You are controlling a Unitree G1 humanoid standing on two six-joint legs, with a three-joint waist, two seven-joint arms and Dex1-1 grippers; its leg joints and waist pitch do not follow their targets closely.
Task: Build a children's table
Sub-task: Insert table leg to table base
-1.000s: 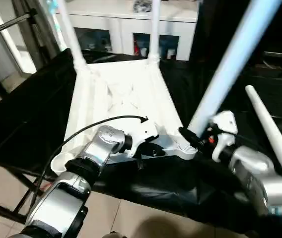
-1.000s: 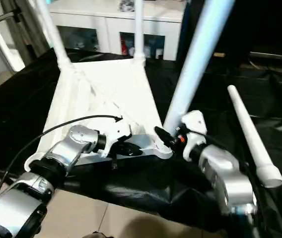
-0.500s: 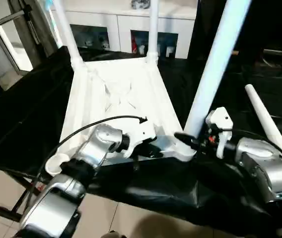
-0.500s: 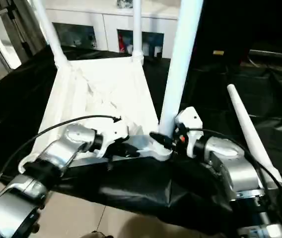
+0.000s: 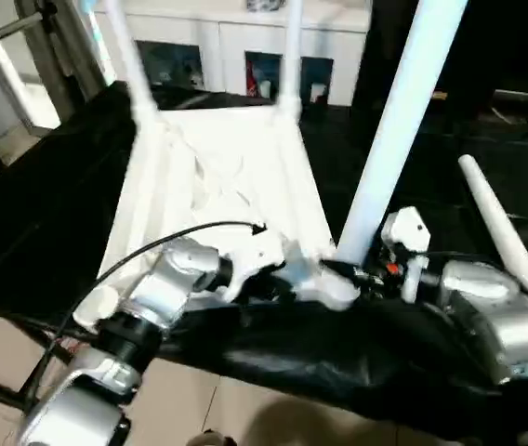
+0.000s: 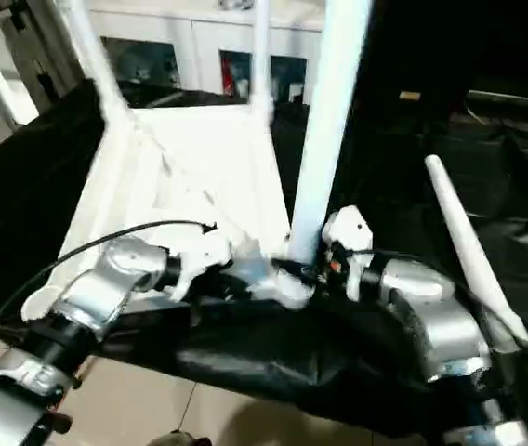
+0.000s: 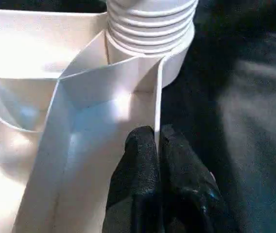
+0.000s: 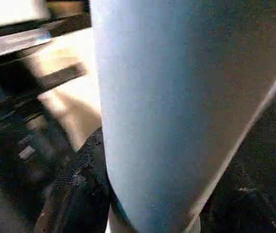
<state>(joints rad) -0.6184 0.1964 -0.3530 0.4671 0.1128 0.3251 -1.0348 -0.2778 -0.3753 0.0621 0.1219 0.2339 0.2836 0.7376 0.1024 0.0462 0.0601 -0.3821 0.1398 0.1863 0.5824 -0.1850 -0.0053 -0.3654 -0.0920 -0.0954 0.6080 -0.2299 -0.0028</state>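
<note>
The children's table top (image 5: 227,177) lies underside up on a black cloth, with two white legs (image 5: 292,56) standing in its far corners. A third leg (image 5: 389,139) rises nearly upright from the near right corner socket (image 5: 334,290). My right gripper (image 5: 343,271) is shut on this leg just above its base, and a black finger (image 8: 79,189) lies against the tube. My left gripper (image 7: 156,141) is shut on the top's thin rim wall (image 7: 157,97), right beside the leg's ribbed end (image 7: 150,24) in the socket. A fourth leg (image 5: 501,232) lies loose on the cloth at the right.
A white glass-door cabinet (image 5: 245,56) stands behind the work. The black cloth (image 5: 41,204) covers the surface on both sides and hangs over the near edge. The near left socket (image 5: 97,305) sits by my left forearm. Tiled floor (image 5: 245,409) shows below.
The leg in my right gripper has swung from leaning far right to nearly upright over the near right socket. My left gripper has stayed pinched on the rim.
</note>
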